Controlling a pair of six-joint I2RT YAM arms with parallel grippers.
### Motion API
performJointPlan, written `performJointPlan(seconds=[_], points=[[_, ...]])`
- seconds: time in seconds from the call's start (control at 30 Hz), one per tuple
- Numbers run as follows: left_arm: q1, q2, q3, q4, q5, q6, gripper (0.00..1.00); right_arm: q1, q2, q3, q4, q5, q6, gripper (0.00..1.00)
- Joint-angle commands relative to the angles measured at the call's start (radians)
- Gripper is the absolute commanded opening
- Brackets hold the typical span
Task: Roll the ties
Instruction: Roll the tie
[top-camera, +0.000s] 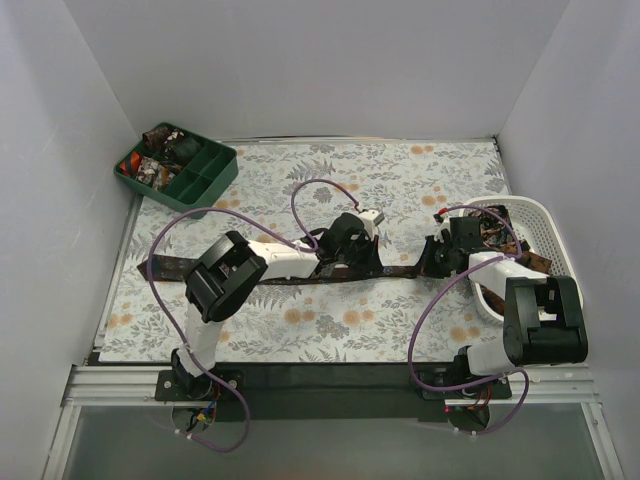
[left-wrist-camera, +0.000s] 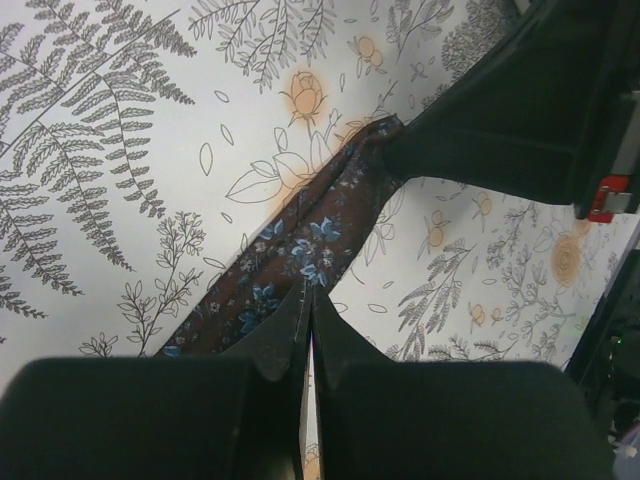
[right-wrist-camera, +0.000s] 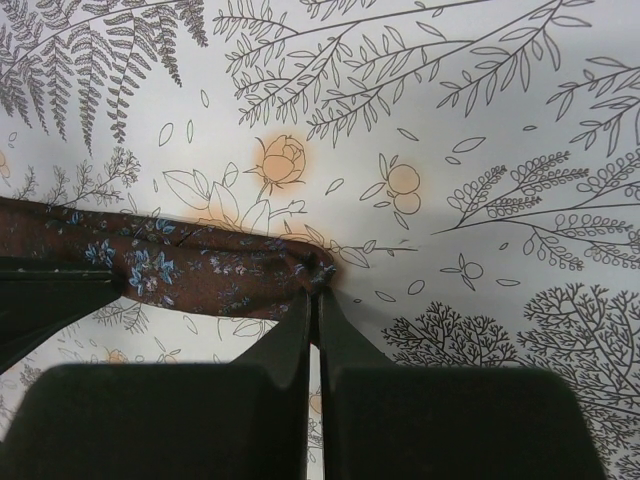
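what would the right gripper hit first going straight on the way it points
Shut on the end of the brown tie, the right gripper would likely press it into the floral mat past its tips; nothing else shows ahead, though depth is unclear.

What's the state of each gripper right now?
Left gripper: closed, pinching the tie at its edge.
Right gripper: closed, pinching the tie's end.

White walls (top-camera: 300, 70) stand ahead of the left gripper (top-camera: 347, 263) and right gripper (top-camera: 437, 262) and outboard of each; a floral-clothed table (top-camera: 400, 170) lies beneath both, evenly lit.
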Motion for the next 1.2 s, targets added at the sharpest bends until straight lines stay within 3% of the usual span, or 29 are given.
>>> performJointPlan(seconds=[0.0,0.53,0.83,1.17], points=[[-0.006,0.015,0.037,0.019,-0.015,0.003,0.00,0.008,-0.015,0.028,-0.022,0.033,-0.024,0.01],[-0.008,0.061,-0.012,-0.001,-0.072,-0.013,0.00,0.037,-0.086,0.128,-0.154,0.075,-0.021,0.01],[-0.008,0.071,-0.016,0.011,-0.078,-0.027,0.00,0.089,-0.112,0.179,-0.200,-0.034,0.045,0.01],[-0.008,0.069,-0.015,0.025,-0.075,-0.033,0.00,0.190,-0.066,0.205,-0.093,-0.166,0.163,0.01]])
